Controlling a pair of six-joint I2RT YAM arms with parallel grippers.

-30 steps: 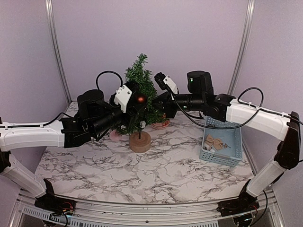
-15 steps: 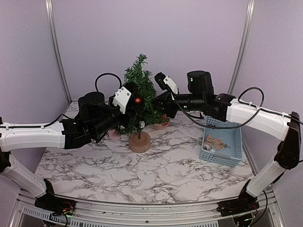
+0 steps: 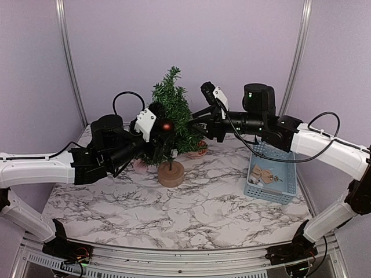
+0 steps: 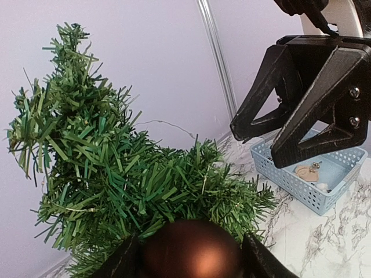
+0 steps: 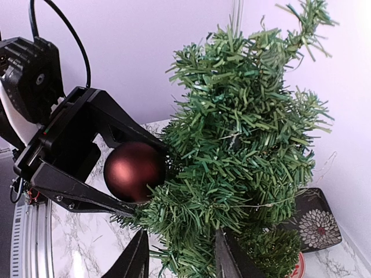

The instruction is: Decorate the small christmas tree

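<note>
The small christmas tree (image 3: 171, 107) stands on its round wooden base (image 3: 171, 173) at the back middle of the marble table. My left gripper (image 3: 166, 128) reaches in from the left and is opening around a shiny dark-red bauble (image 3: 167, 125), which it presses against the tree's left-side branches. In the left wrist view the bauble (image 4: 191, 249) fills the gap between the fingers, with the tree (image 4: 116, 168) right behind it. My right gripper (image 3: 199, 119) hovers open just off the tree's right side. In its own view the gripper (image 5: 182, 258) frames the tree (image 5: 243, 145) and the bauble (image 5: 134, 171).
A light-blue basket (image 3: 271, 174) holding tan ornaments sits at the right of the table. A small flowered dish (image 3: 197, 152) lies behind the tree, and a pink object (image 3: 141, 166) lies left of the base. Purple walls close off the back and sides.
My right gripper has opened and risen a little, still close beside the tree. My left arm has shifted slightly left and lower with the bauble still in it.
</note>
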